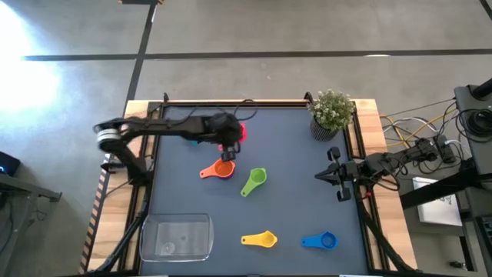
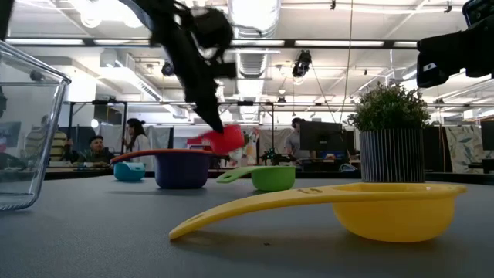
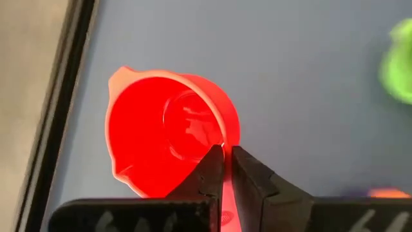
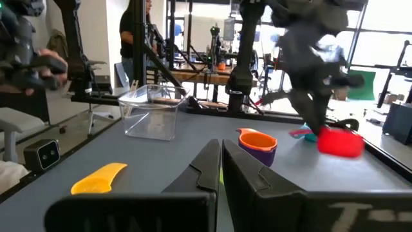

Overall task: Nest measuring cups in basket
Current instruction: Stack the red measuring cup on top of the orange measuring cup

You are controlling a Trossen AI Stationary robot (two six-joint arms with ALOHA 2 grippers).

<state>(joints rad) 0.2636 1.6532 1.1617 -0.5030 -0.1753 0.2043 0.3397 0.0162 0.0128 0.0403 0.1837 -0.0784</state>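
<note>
Red cup point(image 3: 170, 142) is what your left jaws point(image 3: 224, 169) have: they are closed on its handle, and the low view shows it held tilted in the air, clear of the bench point(image 1: 292, 154). Taking the plant point(image 1: 331, 112) in the bench's far right corner as your landmark, the red cup hangs well to the plant's left, along the far part of the bench.

Just beneath and nearer you from the red cup sits the orange cup point(image 1: 222, 169), nested inside the purple cup point(image 2: 181, 171). A light blue cup point(image 2: 129, 171) lies on the bench behind them. The green cup point(image 1: 255, 181) lies just beside the orange one, on the plant's side of it.

Farther out, the yellow cup point(image 1: 261, 239) and the dark blue cup point(image 1: 321, 241) lie near the front edge, the blue one closer to the plant's side. The basket point(image 1: 176, 235) stands in the front left corner, the spot farthest from the plant.

Your right jaws point(image 1: 335, 176) wait at the right edge, just in front of the plant, closed with nothing between them.
</note>
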